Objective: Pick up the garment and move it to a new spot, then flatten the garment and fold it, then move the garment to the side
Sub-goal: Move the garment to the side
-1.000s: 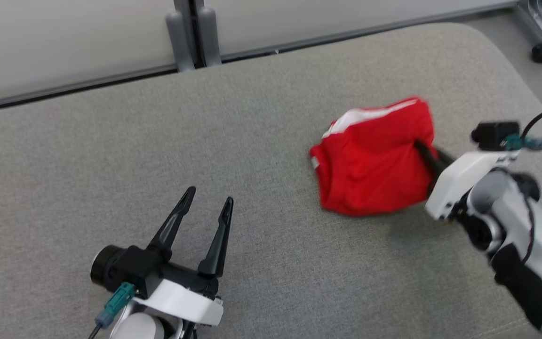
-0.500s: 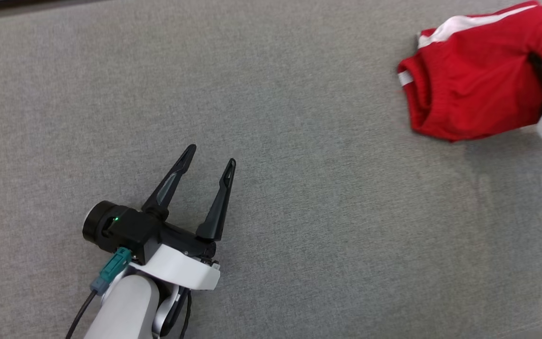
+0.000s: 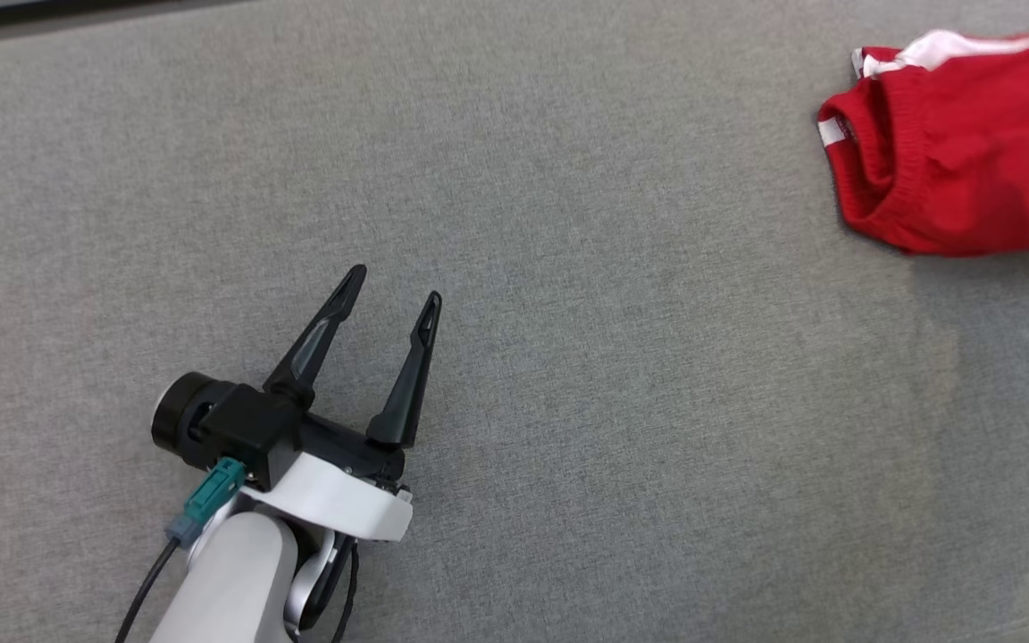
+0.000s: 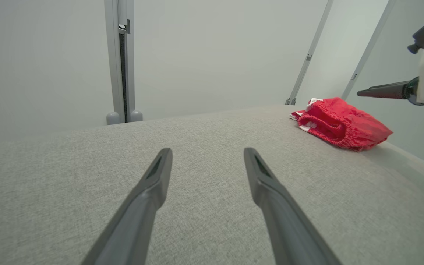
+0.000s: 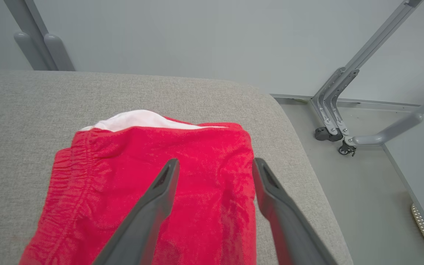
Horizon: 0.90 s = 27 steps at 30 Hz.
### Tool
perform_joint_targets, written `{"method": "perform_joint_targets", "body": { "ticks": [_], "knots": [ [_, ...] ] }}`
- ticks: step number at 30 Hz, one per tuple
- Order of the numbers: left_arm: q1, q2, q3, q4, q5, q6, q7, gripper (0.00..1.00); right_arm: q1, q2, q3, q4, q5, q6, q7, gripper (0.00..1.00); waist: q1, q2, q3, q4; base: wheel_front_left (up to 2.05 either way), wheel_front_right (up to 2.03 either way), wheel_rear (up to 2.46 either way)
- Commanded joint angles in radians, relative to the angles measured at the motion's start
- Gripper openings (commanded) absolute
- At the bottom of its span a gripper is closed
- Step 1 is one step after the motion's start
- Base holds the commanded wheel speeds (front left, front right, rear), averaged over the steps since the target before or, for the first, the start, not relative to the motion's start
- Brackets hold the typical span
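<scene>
Now right gripper [image 5: 215,162] hangs spread, empty, above folded garment [image 5: 105,165]; left gripper [image 3: 396,284] open too.

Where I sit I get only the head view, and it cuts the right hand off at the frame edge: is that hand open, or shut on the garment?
Observer: Open. In the right wrist view the right hand has its two fingers spread wide over the garment, with no cloth pinched between them.
Operator: Is it touching the cloth?
Observer: Seemingly not. The left wrist view shows one of its fingers level above the garment, with bare wall between them.
Operator: How near the edge does the garment lie?
Observer: Close to the rounded corner of the grey pad, resting on it; floor lies beyond that corner.
</scene>
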Motion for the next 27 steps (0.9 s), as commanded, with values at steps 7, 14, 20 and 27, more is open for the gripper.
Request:
{"method": "perform_joint_targets", "body": {
  "ticks": [7,14,20,27],
  "knots": [
    [0.071,-0.012,0.034,-0.003,-0.012,0.002,-0.002,1.00,0.002,0.031,0.017,0.054,-0.057,0.000,-0.122,1.00,0.0000,0.0000,-0.142,0.017,0.00,0.00,0.00],
    [0.152,-0.010,0.087,-0.020,-0.003,0.021,-0.002,1.00,0.061,0.058,0.023,0.007,-0.070,0.000,-0.167,1.00,0.0000,0.0000,-0.263,0.052,0.00,0.00,0.00],
    [0.237,0.001,0.155,-0.043,-0.008,0.051,-0.002,1.00,0.192,0.084,-0.029,-0.112,-0.030,0.000,-0.180,1.00,0.0000,0.0000,-0.361,0.099,0.00,0.00,0.00],
    [0.322,0.020,0.206,-0.048,-0.026,0.077,-0.002,1.00,0.392,0.099,-0.062,-0.225,0.023,0.000,-0.160,1.00,0.0000,0.0000,-0.440,0.155,0.00,0.00,0.00]
  ]
}}
